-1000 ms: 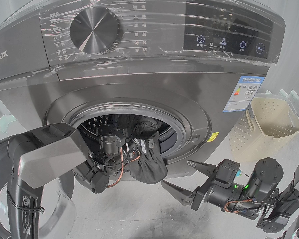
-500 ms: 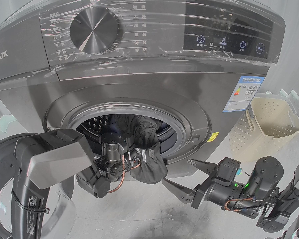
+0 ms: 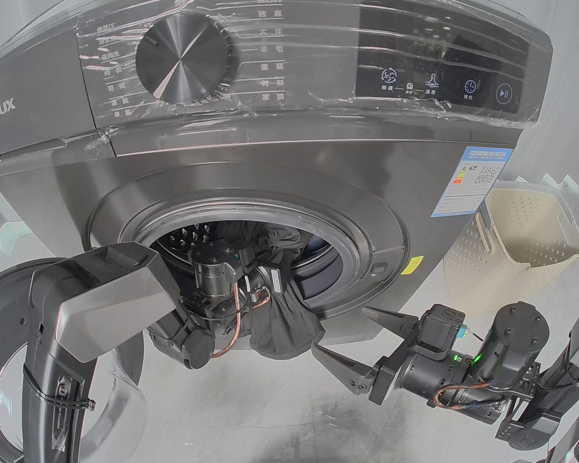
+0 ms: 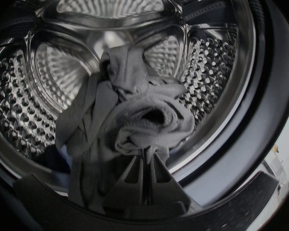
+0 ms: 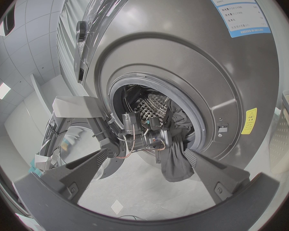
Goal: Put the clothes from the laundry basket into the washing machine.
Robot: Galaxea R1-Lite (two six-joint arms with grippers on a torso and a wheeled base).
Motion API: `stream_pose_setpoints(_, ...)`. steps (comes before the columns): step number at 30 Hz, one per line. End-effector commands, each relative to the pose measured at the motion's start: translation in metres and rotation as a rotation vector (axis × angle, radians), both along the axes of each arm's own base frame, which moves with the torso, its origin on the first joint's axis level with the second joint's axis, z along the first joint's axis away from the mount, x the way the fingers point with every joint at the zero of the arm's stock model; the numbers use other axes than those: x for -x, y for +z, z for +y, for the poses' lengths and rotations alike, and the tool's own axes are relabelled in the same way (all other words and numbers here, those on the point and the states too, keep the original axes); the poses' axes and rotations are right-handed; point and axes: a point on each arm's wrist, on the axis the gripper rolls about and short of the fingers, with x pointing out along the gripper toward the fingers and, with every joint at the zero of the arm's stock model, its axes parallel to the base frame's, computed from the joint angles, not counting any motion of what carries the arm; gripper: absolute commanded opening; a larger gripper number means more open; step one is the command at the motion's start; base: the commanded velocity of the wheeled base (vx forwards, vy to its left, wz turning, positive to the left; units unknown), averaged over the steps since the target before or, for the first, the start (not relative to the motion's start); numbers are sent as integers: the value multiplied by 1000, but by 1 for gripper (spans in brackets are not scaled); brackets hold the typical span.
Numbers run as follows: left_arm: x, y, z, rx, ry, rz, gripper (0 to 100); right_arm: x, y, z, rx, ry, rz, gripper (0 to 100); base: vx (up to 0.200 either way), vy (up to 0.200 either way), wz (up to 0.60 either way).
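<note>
One dark cloth (image 3: 283, 326) is in your left gripper (image 4: 147, 154). Its fingers (image 4: 128, 183) are pinched tight on a fold of it. The cloth is long. Its long way runs from inside the drum (image 4: 25, 113), past the fingertips, over the door ring of the washing machine (image 3: 367, 181), and then down. The top end sits bunched up just past the fingertips, pointing into the drum. The other end hangs under the fingers, outside the door, pointing at the floor.

Your right gripper (image 3: 341, 334) has its fingers spread wide with nothing between them. The hanging end of the cloth is close to one right fingertip; you cannot tell if they touch. The laundry basket (image 3: 527, 245) stands beside the machine, well apart from those fingers.

In the head view your left wrist hides the pinched fingers and the middle of the cloth. Low in the drum, beside the left fingers, there is a dark patch that is too dim to make out.
</note>
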Motion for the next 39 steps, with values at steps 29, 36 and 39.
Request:
stream_pose_setpoints(29,-25,46,4,108,183,-131,100,1,-2,2,4,7,6,100,0,0,0)
stream_pose_setpoints(36,8,32,4,4,130,33,100,1,-2,2,1,8,10,100,0,0,0)
stream_pose_setpoints(39,20,19,8,-58,125,117,100,1,-2,2,1,8,10,100,0,0,0)
